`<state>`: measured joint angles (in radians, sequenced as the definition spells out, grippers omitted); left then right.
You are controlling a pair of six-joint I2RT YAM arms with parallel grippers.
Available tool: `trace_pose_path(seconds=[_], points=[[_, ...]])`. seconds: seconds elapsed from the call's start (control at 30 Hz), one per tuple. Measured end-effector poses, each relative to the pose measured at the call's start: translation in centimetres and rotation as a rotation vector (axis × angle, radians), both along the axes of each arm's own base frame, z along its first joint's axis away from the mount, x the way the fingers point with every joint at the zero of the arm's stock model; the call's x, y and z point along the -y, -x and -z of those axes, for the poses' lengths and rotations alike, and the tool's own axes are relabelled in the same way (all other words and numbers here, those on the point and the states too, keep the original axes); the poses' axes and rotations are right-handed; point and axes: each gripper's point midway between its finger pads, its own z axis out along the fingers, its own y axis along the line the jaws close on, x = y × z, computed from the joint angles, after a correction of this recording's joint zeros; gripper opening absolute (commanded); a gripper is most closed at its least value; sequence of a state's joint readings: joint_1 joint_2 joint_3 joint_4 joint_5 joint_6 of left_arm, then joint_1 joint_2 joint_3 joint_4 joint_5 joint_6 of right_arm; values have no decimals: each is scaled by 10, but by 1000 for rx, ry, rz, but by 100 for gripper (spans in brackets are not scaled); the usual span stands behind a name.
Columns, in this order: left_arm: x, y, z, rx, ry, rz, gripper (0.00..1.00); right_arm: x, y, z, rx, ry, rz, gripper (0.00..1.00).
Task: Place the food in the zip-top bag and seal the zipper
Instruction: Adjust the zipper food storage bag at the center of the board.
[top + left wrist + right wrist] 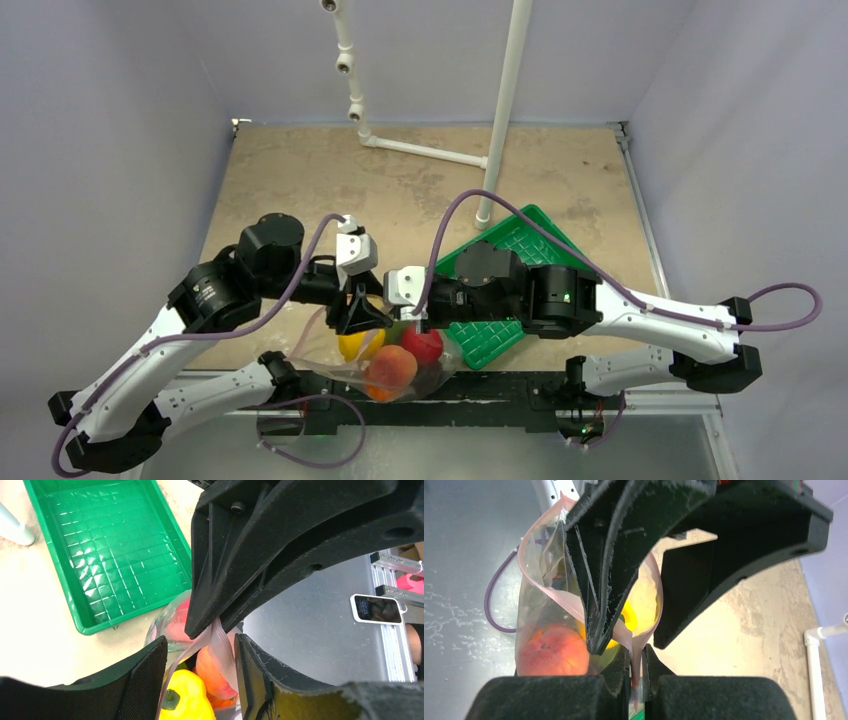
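The clear zip-top bag [345, 372] hangs at the table's near edge with food inside. A peach [392, 368], a red tomato [425, 343] and a yellow pepper [358, 345] show through it. My right gripper [636, 662] is shut on the pale pink zipper [636, 652] at one end of the mouth. My left gripper [200, 647] is open, its fingers straddling the zipper [218, 640] right beside the right gripper's tips. The pepper [187, 700] and peach [215, 672] lie just below it. The bag mouth [536, 580] gapes open beyond the pinch. The tomato is in view too.
The green ribbed tray [520, 245] lies empty on the table behind the right arm; it also shows in the left wrist view [110, 545]. A white pipe frame [505, 110] stands at the back. A purple cable [494, 600] hangs below the table edge.
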<state>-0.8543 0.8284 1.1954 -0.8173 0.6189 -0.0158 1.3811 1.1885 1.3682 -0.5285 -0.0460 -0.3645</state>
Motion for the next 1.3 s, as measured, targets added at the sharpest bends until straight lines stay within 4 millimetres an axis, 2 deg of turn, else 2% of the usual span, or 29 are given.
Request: trace_pose_path(seconds=[0.27, 0.6, 0.93, 1.17, 1.3], points=[[-8, 1, -9, -25, -19, -51, 49, 2, -6, 1, -56, -7, 78, 0], [-9, 0, -11, -65, -50, -70, 50, -3, -8, 1, -142, -10, 148, 0], [-11, 4, -29, -63, -12, -67, 51, -10, -5, -2, -221, -14, 180, 0], [-13, 4, -27, -66, -22, -76, 50, -12, -6, 0, -254, -13, 208, 0], [-14, 3, -18, -76, -46, -92, 50, -11, -5, -3, -281, -16, 228, 0]])
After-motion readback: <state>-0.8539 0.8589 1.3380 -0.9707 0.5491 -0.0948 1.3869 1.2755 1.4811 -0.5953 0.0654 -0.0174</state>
